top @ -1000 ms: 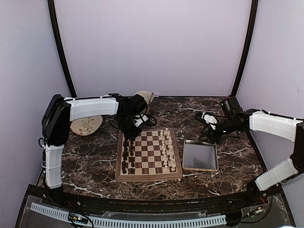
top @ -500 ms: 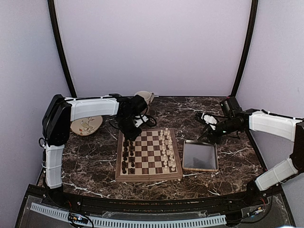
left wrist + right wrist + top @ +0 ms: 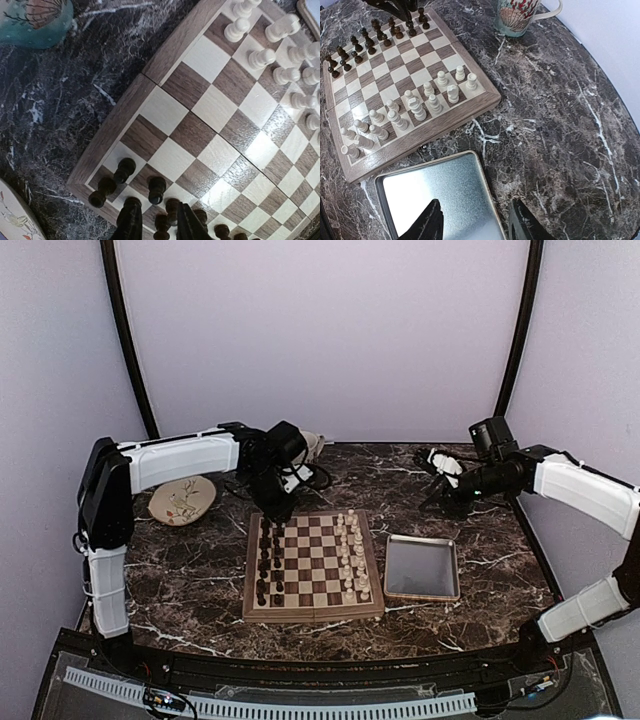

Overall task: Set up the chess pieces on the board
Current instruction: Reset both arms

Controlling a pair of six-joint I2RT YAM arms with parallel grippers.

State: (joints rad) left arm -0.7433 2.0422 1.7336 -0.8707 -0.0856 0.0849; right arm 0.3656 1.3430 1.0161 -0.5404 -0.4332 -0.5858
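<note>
Left gripper [image 3: 159, 225]: jaws a narrow gap apart, nothing clamped between them. Its fingers [image 3: 131, 224] hang over the far-left corner of the board [image 3: 313, 612], above the dark chessmen [image 3: 268, 562] grouped there. Cannot tell whether a fingertip touches one.

Right gripper [image 3: 477, 225]: jaws wide, empty. It is held up to the right of the board; the wrist view looks down past the fingers onto the metal tray [image 3: 440, 195]. The tray lies just beside the board's right edge, not touching it.

Dark chessmen: all upright, long axes vertical. They stand in two files along the board's left side, running from the board's near edge to its far edge. Cream chessmen [image 3: 350, 555]: upright too, in two files along the board's right side.

Board: square, flat on the marble table [image 3: 200, 570], its sides roughly parallel to the table's near edge.

Left arm: first link rises well to the left of the board. The white forearm runs level toward the board's far-left corner, and the wrist is bent so the fingers point down.

Right arm: white forearm comes in from the right of the board at a slant, fingers angled down and toward the board.

Mug [image 3: 312, 443]: beyond the board's far edge, behind the left wrist. Plate [image 3: 182, 502]: on the table, left of the board's far-left corner.
</note>
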